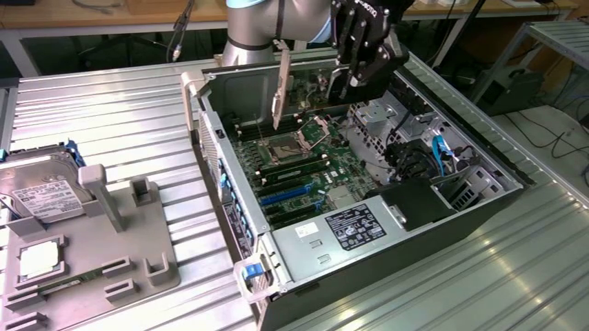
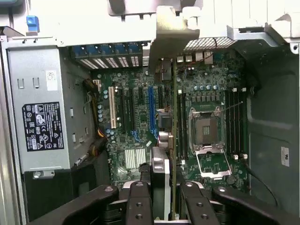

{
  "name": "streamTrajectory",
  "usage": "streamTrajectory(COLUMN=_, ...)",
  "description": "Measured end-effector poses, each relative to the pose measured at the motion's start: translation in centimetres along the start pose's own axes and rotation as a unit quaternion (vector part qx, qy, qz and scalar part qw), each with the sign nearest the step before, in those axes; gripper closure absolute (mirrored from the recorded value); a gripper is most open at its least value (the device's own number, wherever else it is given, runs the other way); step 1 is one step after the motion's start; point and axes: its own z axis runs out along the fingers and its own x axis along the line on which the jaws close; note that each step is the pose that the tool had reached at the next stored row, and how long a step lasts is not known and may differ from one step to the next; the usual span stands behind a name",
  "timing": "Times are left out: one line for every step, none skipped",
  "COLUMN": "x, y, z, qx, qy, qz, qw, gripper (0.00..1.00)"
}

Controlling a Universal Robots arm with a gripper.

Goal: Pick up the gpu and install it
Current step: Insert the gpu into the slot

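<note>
My gripper (image 1: 348,88) hangs over the open computer case (image 1: 478,207), shut on the gpu (image 1: 281,86). The card is held on edge above the motherboard (image 1: 304,179), and its silver bracket points to the exterior view's left. In the wrist view the gpu (image 2: 174,140) runs edge-on away from my gripper (image 2: 166,199), with a finger (image 2: 138,201) pressed to each face. Its bracket (image 2: 174,33) is at the far end, near the case's rear wall. The card floats above the board beside the blue expansion slot (image 2: 151,105), apart from it.
An open CPU socket (image 2: 206,126) and memory slots (image 2: 234,122) lie beside the card. The power supply (image 2: 42,122) fills one end of the case, with cables (image 1: 414,162) and a drive cage nearby. On the exterior view's left, a grey fixture tray (image 1: 138,269) carries a hard drive (image 1: 41,186).
</note>
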Motion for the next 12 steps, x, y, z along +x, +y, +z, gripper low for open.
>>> streamTrajectory(x=-0.3, y=0.02, z=0.57, qx=0.0031, qy=-0.0098, qz=-0.018, qw=0.9998, gripper=0.72)
streamTrajectory(x=-0.3, y=0.02, z=0.85, qx=0.0033, qy=-0.0101, qz=-0.019, qw=0.9998, gripper=0.72)
streamTrajectory(x=-0.3, y=0.02, z=0.92, qx=0.0033, qy=-0.0104, qz=-0.019, qw=0.9998, gripper=0.72)
streamTrajectory(x=-0.3, y=0.02, z=1.04, qx=0.0033, qy=-0.0105, qz=-0.019, qw=0.9998, gripper=0.72)
streamTrajectory(x=-0.3, y=0.05, z=1.15, qx=0.0033, qy=-0.0104, qz=-0.019, qw=0.9998, gripper=0.72)
streamTrajectory(x=-0.2, y=0.13, z=1.4, qx=0.0033, qy=-0.0114, qz=-0.019, qw=0.9998, gripper=0.72)
streamTrajectory(x=-0.2, y=0.13, z=2.16, qx=0.0032, qy=-0.0148, qz=-0.019, qw=0.9997, gripper=0.72)
streamTrajectory(x=-0.2, y=0.21, z=3.33, qx=0.003, qy=-0.0193, qz=-0.019, qw=0.9996, gripper=0.72)
streamTrajectory(x=-0.2, y=0.21, z=3.52, qx=0.003, qy=-0.0197, qz=-0.019, qw=0.9996, gripper=0.72)
streamTrajectory(x=-0.2, y=0.21, z=3.68, qx=0.003, qy=-0.02, qz=-0.019, qw=0.9996, gripper=0.72)
streamTrajectory(x=-0.2, y=0.21, z=3.81, qx=0.003, qy=-0.0204, qz=-0.019, qw=0.9996, gripper=0.72)
streamTrajectory(x=-0.2, y=0.22, z=3.94, qx=0.003, qy=-0.0208, qz=-0.019, qw=0.9996, gripper=0.72)
